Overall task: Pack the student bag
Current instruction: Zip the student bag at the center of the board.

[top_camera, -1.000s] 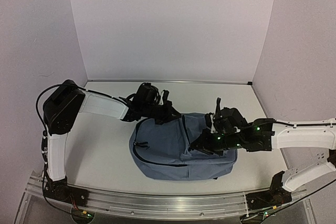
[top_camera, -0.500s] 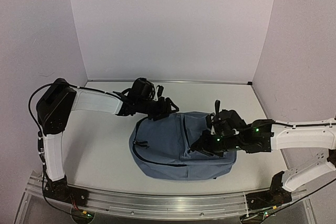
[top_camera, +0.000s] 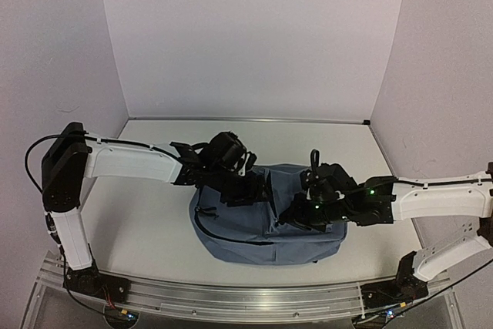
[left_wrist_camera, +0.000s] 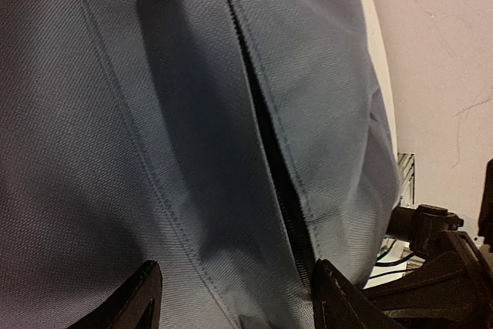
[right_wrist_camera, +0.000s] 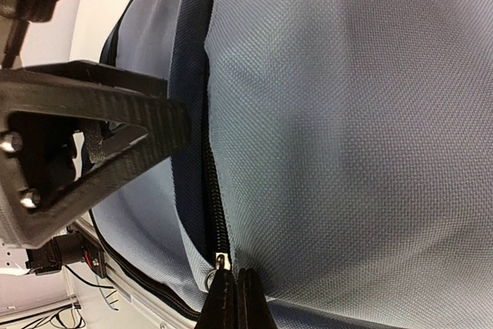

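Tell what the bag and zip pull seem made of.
The bag looks like woven cloth, probably synthetic, matte grey-blue; a fine grid weave shows close up. The zip pull is likely metal, given its silvery glint, though too small to be sure.

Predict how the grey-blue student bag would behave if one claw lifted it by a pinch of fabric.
Probably floppy: the student bag lies slumped on the table, and its cloth is creased in the left wrist view, so it would likely sag. Likely light for its size, though it looks bulky. The coarse weave should grip rather than slip.
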Available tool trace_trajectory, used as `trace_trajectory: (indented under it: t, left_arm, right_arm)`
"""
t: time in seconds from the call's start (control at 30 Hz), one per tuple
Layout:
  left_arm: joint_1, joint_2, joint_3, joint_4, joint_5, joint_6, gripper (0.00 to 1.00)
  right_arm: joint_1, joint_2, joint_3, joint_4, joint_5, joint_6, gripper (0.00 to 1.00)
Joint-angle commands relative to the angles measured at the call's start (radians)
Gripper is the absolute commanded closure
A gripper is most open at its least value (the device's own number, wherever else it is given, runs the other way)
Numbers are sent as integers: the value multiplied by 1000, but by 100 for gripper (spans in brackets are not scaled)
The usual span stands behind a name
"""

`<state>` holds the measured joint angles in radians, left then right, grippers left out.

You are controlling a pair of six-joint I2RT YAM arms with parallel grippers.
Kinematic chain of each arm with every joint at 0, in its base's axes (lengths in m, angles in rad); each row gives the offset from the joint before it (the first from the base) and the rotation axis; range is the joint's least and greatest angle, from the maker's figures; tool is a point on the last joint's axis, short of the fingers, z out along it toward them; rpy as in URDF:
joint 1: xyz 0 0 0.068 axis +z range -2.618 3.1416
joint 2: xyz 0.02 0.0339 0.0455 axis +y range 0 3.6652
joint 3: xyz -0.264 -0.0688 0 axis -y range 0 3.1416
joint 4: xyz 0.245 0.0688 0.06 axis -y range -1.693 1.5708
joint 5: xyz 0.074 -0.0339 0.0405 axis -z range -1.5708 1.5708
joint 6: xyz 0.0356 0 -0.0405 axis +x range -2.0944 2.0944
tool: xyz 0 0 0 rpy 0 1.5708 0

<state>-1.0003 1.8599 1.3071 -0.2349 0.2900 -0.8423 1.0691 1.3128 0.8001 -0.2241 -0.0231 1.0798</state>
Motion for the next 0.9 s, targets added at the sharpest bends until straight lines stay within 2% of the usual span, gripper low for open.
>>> trace_trajectory:
  t: [0.0, 0.33, 0.57, 0.87]
  left_arm:
    - [-35, -19, 24, -134, -61, -17, 37]
    - [-71, -3, 14, -140, -33, -33, 42]
    - [-99, 2, 18, -133, -18, -45, 57]
    - [-124, 12, 17, -67, 31, -71, 67]
  right_arm:
    - [7, 2, 16, 25, 23, 9, 100]
    - [6, -14, 3, 25, 64, 21, 100]
    - [6, -22, -3, 25, 80, 30, 100]
    - [7, -28, -8, 25, 92, 36, 100]
